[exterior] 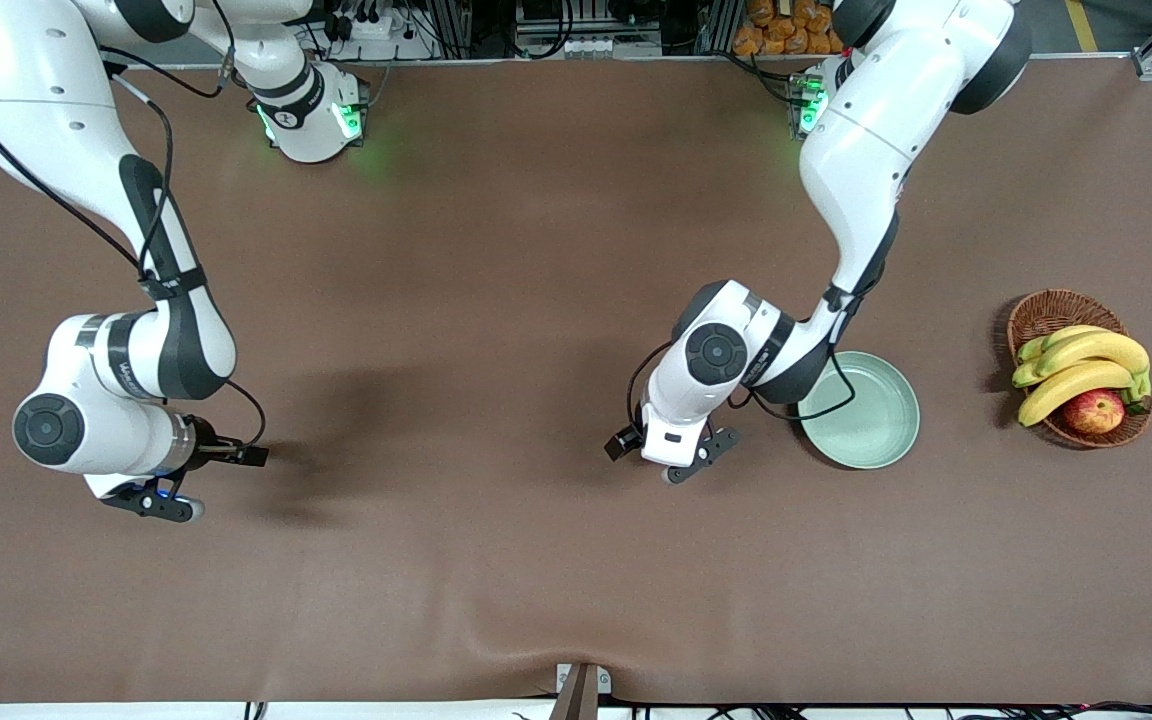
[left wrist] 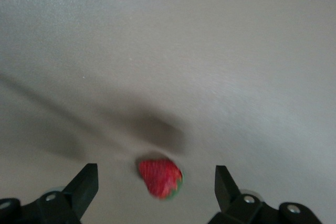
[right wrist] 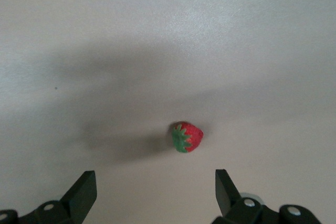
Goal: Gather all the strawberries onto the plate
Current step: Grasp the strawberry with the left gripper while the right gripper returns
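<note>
- My left claw (exterior: 698, 456) hangs low over the brown tabletop (exterior: 496, 300), just beside the green plate (exterior: 871, 425) toward the right arm's end. In the left wrist view its fingers (left wrist: 84, 187) stand wide, with a strawberry (left wrist: 160, 178) lying on the cloth between them, not yet gripped.
- That berry sits roughly centred between the fingers. I judge that if the claw closes from here, neither pad would meet it much before the other.
- The left wrist view is smeared, so I suspect the arm is moving. Closing before it settles could pinch cloth or clip only the leafy end.
- The berry is hidden under the wrist in the front view, so I have just the wrist camera to judge height. Too low and the fingertips could dig into the cloth.
- My right claw (exterior: 158, 500) is over the tabletop at the right arm's end, well apart from the plate, fingers (right wrist: 84, 195) also wide. Its strawberry (right wrist: 187, 137) lies on the cloth ahead of the fingers, not between them; closing now would catch nothing.
- I cannot find a third strawberry in any view. The plate looks empty.
- The plate's rim is raised. A low carry could knock it, perhaps toward the fruit basket (exterior: 1051, 312).
- If both arms head for the plate together, they could crowd each other.
</note>
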`<control>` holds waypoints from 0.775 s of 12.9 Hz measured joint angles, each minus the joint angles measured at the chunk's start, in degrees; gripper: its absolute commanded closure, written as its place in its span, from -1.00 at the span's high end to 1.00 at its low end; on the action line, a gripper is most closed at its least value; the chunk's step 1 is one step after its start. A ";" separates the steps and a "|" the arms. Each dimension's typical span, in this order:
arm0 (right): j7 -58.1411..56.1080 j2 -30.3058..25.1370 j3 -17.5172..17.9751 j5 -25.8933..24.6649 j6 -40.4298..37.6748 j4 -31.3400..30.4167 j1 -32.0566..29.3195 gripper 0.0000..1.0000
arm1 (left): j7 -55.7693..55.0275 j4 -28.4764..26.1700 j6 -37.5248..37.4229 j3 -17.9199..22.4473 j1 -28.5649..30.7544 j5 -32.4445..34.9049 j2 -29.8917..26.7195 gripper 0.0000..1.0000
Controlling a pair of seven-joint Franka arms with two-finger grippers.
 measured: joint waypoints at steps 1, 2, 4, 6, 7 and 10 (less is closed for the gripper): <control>0.01 0.85 0.05 0.01 1.19 -0.16 0.00 1.00 | -1.59 0.27 0.09 1.43 -1.28 0.00 0.73 0.62; 0.01 1.54 0.12 0.01 2.50 -0.56 0.00 1.00 | -3.18 0.40 0.19 2.09 -2.03 0.00 1.22 0.50; -0.20 2.33 0.15 0.00 4.46 -1.58 -0.09 1.00 | -6.31 0.68 0.25 2.53 -2.60 0.00 1.44 0.44; -2.52 2.38 0.13 0.01 5.10 -2.26 -1.24 1.00 | -8.55 0.85 0.21 2.53 -2.88 0.00 1.44 0.40; -4.05 2.38 0.13 0.01 5.21 -2.40 -2.29 1.00 | -9.22 0.86 0.21 2.53 -3.10 0.00 1.44 0.29; -5.50 2.39 0.38 0.26 8.99 -4.25 -3.65 1.00 | -10.48 0.87 -0.46 2.61 -3.64 0.00 1.39 -0.78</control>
